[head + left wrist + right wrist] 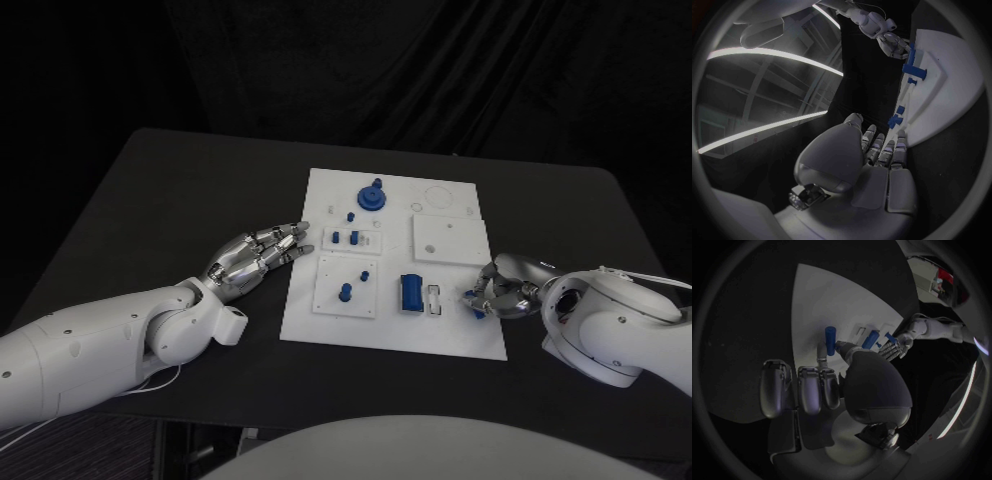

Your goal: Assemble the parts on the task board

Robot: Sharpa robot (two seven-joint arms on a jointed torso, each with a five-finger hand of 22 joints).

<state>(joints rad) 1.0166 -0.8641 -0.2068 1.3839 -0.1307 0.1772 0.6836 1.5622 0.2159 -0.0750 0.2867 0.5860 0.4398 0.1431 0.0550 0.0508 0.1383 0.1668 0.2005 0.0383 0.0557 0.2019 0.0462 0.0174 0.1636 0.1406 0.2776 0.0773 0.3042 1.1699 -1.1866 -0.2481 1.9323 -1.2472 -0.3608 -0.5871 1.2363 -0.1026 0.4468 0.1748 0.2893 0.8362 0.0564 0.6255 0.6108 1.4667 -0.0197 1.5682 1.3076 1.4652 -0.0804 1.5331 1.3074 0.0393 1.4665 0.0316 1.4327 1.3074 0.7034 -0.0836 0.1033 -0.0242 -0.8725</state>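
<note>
On the flat white task board (469,335), small blue parts (413,295) stand.

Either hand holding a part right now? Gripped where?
Left hand holds nothing; fingers lie flat at the task board's edge. Right hand curls over a small blue part and grips it.

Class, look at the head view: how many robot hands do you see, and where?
2. The left hand lies at the left edge of the white board, fingers stretched toward it. The right hand sits curled at its right edge, nearer the robot.
</note>
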